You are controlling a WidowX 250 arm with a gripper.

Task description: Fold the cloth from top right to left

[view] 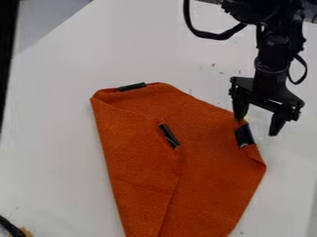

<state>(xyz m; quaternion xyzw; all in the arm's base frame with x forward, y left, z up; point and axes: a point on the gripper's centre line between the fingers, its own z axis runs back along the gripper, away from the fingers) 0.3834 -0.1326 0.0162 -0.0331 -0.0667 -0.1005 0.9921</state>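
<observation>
At the upper right of the view, the gripper (258, 124) is hanging point-down over the work, its two fingers standing wide apart with bare desk (55, 134) showing between their tips. One finger is coming down at the cloth's right-hand edge, just above a black strip (244, 135); whether it is touching the fabric, I cannot tell. The other is hanging beyond the cloth, over the pale desk. Above, the black arm (270, 51) is entering from the top edge, with dark cables looping out on both sides.

Below and to the left of the gripper, the orange cloth (217, 185) is lying across the middle of the desk and running out of the view at the bottom. Its left part is forming a long folded flap, whose inner edge is slanting down the middle. A second black strip (168, 135) is lying aslant near the flap's upper inner corner, and a third (132, 86) is sitting along the top edge, where the fabric is curling slightly. The right side is bulging outward below the first strip.

Farther out, small dark specks (213, 65) are dotting the desk above the cloth, and a dark object (10, 227) is poking in at the lower left.
</observation>
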